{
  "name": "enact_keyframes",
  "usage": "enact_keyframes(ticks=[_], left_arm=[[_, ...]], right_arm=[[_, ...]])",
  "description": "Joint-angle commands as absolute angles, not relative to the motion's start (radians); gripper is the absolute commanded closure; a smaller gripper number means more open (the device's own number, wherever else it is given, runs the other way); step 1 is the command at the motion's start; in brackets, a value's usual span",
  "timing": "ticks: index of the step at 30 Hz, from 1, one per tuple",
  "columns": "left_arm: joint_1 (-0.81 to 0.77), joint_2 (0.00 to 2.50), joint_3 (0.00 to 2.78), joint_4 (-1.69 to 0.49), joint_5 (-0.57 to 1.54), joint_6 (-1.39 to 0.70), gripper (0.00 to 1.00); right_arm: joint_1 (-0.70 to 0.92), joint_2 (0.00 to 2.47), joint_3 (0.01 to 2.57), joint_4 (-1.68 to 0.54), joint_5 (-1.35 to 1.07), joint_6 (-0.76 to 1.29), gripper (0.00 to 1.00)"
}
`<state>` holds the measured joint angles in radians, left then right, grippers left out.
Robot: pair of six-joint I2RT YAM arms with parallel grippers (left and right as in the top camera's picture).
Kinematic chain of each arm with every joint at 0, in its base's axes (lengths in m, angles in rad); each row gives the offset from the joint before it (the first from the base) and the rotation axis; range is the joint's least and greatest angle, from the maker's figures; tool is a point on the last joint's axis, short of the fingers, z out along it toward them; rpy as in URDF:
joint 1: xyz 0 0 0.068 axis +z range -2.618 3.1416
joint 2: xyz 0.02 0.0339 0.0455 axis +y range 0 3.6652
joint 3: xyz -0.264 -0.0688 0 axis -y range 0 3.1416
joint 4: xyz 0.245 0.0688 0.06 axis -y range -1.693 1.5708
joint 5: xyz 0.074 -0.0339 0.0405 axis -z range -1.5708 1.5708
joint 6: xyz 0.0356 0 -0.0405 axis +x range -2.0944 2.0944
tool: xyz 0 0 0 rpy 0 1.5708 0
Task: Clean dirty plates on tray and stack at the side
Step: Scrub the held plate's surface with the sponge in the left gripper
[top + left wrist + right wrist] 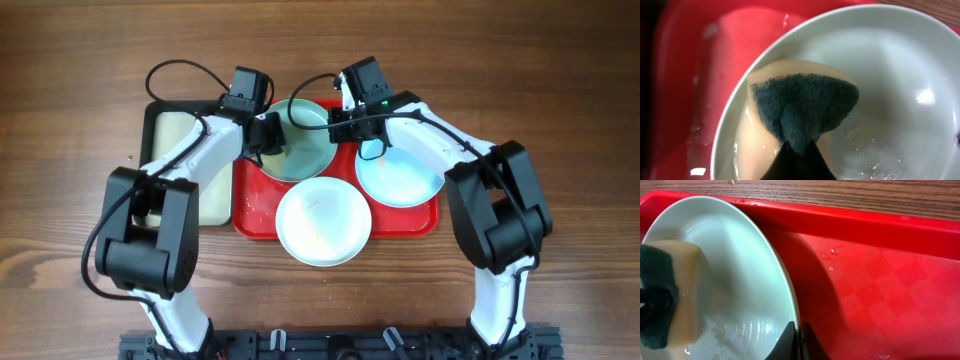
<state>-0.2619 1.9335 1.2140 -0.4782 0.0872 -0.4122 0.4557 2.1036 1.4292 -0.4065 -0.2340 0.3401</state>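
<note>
The red tray [418, 222] holds three plates. A pale blue-green plate [305, 155] sits at its back left. A light-blue plate [400, 180] lies at the right. A white plate [323, 222] lies at the front. My left gripper [268, 135] is shut on a sponge [802, 107] with a dark scouring side, pressed inside the back-left plate [900, 80]. My right gripper [340, 125] is shut on that plate's right rim [785, 300]; the sponge also shows in the right wrist view [670, 295]. The plate looks wet.
A smaller dark-rimmed tray [172, 125] with a pale inside lies left of the red tray. Wooden table [560, 100] surrounds both. The tray floor [880, 290] carries water drops.
</note>
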Motion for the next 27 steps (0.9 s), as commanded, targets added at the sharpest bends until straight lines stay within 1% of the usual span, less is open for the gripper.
enact_keyframes(ticks=[1,4,12,19,27], left_arm=[[-0.269,1.994,1.210,-0.469,0.215,-0.397,0.96],[-0.278,1.994,1.210,-0.448,0.253,-0.397,0.96],[-0.318,1.998,1.210,-0.450,0.258,-0.398,0.96],[-0.340,1.998,1.210,-0.433,0.363,-0.397,0.96],[-0.341,1.997,1.211,-0.403,0.416,-0.397,0.96]], right_arm=[[0.462,2.087,1.433,-0.400,-0.244,0.340,0.96],[0.462,2.087,1.433,-0.400,-0.244,0.341,0.96],[0.462,2.087,1.433,-0.400,-0.244,0.341,0.96],[0.462,2.087,1.433,-0.400,-0.244,0.341,0.96],[0.462,2.087,1.433,-0.400,-0.244,0.341,0.96]])
